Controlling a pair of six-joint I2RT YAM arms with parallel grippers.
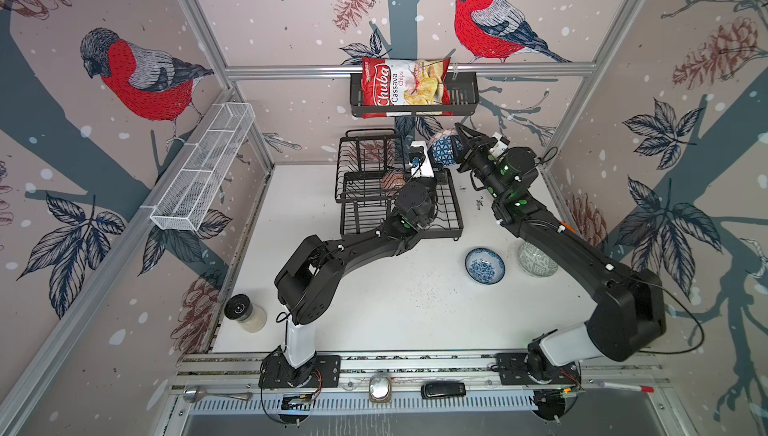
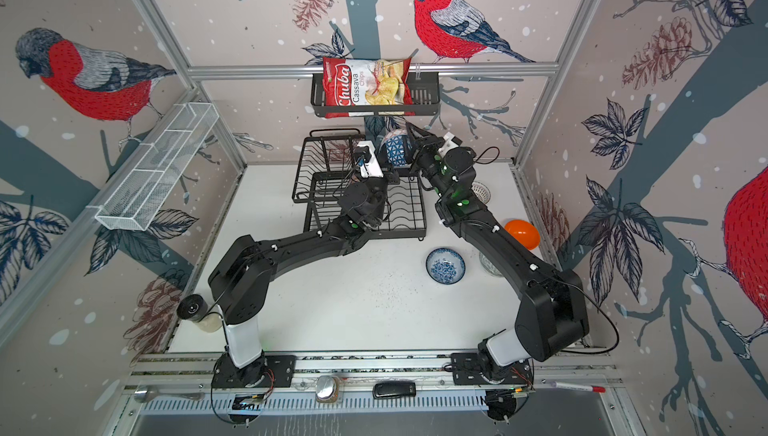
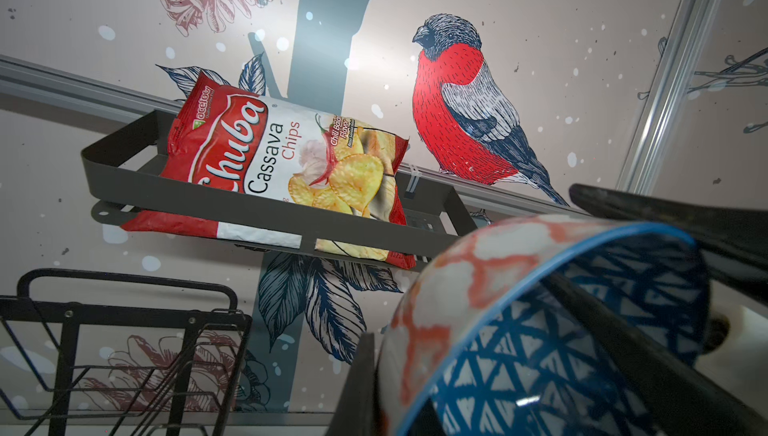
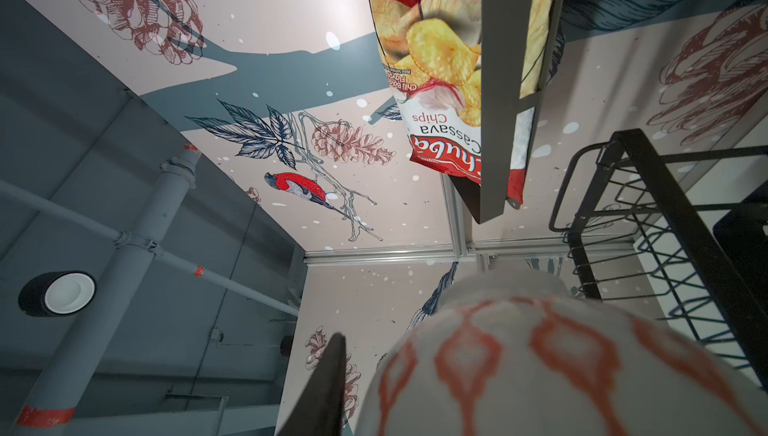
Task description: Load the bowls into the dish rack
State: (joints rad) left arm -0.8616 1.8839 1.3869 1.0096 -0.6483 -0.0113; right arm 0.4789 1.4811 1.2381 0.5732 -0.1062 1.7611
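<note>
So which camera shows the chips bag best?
The left wrist view: the chips bag is large, label readable. Both top views show it small in its basket; the right wrist view shows part, behind a bar.

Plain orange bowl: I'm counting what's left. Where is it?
In a top view the plain orange bowl sits by the right wall, just right of the right arm.

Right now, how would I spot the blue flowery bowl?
In a top view, find the black rack on the white table. Nearer the front, right of it, two bowls sit side by side. The floral bowl is the left one, blue-patterned inside; the grey bowl has no blue.
</note>
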